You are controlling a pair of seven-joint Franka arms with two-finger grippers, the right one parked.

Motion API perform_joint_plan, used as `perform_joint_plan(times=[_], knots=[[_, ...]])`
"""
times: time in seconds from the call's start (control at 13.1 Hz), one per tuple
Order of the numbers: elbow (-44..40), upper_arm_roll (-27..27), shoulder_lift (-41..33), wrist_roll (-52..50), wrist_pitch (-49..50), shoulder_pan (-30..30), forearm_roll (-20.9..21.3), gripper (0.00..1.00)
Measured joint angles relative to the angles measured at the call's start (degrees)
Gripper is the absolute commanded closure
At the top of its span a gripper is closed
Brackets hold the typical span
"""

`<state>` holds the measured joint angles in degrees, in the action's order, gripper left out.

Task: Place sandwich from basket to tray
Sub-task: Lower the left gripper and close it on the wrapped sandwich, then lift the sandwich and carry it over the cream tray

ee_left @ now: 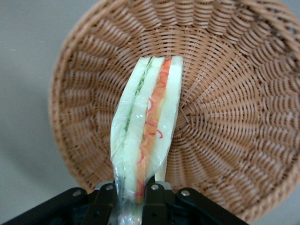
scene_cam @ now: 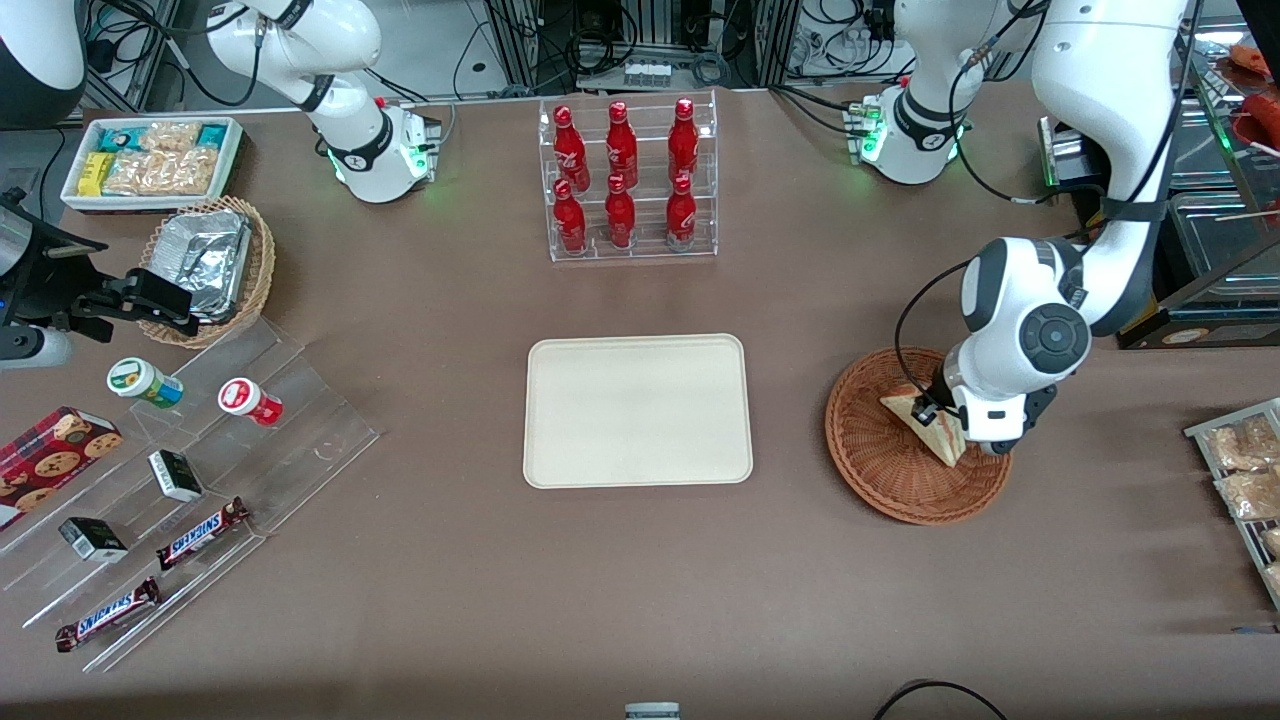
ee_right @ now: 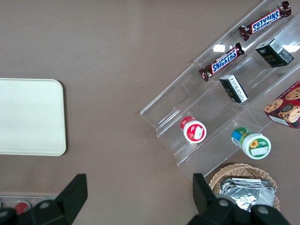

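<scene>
The clear-wrapped sandwich [scene_cam: 932,425] [ee_left: 146,126] is a pale wedge with orange, red and green filling along its edge. It stands edge-up over the reddish-brown wicker basket [scene_cam: 880,460] [ee_left: 234,93]. My left gripper [scene_cam: 955,432] [ee_left: 132,199] is shut on the sandwich, its black fingers [ee_left: 105,206] pinching the wrapped end from both sides. Whether the sandwich still touches the basket floor I cannot tell. The cream-white tray [scene_cam: 638,410] [ee_right: 28,117] lies flat at the table's middle, beside the basket toward the parked arm's end, with nothing on it.
A clear rack of red bottles [scene_cam: 628,180] stands farther from the front camera than the tray. Toward the parked arm's end are a stepped acrylic shelf [scene_cam: 200,470] with snacks, a tan basket of foil containers [scene_cam: 205,265] and a white bin of packets [scene_cam: 150,160]. A wire rack of snack bags [scene_cam: 1245,470] sits beside the basket.
</scene>
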<state>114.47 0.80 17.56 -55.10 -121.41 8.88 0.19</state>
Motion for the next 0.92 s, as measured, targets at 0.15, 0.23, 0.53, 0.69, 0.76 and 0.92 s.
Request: perform_joint_plan(times=[0.15,0.23,0.53,0.69,0.76,0.92], knots=[[-7.09,0.06,-0.68,0.1,9.68,0.53,0.44,0.96],[-10.35,0.07,-0.91,0.1,13.04,1.3,0.49,0.96],[-16.84,1.24,-0.83,0.06,16.5,7.4,0.5,0.97],[-19.21,1.52,0.93,-0.19,16.48,13.26,0.5,0.97],[-21.09,1.6,2.69,-0.3,16.45,16.29,0.51,0.97],[-25.03,1.69,7.2,-0.38,16.37,21.51,0.52,0.97]])
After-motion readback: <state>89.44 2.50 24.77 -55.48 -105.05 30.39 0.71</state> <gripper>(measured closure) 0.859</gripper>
